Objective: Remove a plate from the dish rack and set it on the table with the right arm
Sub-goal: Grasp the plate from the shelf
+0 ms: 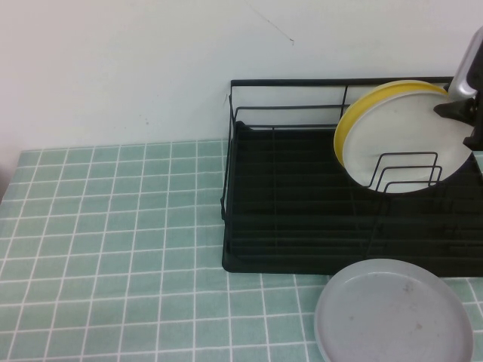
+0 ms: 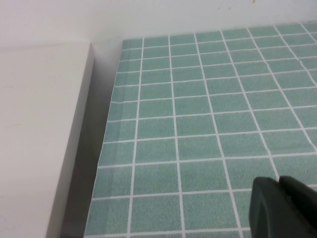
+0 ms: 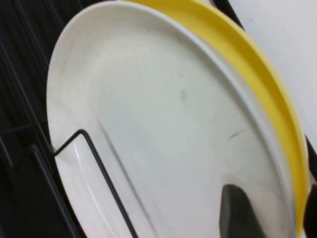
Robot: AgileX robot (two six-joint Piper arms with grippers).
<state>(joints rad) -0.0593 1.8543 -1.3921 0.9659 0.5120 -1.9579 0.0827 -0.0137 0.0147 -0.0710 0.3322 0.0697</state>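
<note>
The white plate (image 1: pixel 407 136) stands upright in the black dish rack (image 1: pixel 287 211), leaning on a yellow plate (image 1: pixel 375 96) behind it. In the right wrist view the white plate (image 3: pixel 163 124) fills the frame with the yellow plate (image 3: pixel 257 59) behind. My right gripper (image 1: pixel 462 119) is at the plates' upper right rim. It is open (image 3: pixel 271 198): one finger (image 3: pixel 237 213) lies in front of the white plate's face and the other sits behind the yellow rim. My left gripper (image 2: pixel 278 181) is shut and empty over the table (image 2: pixel 198 124), out of the high view.
A pale grey speckled plate (image 1: pixel 392 313) lies flat on the table (image 1: pixel 113 226) in front of the rack's right end. Upright loop dividers (image 1: pixel 404 170) stand in front of the white plate. A white wall runs behind the rack.
</note>
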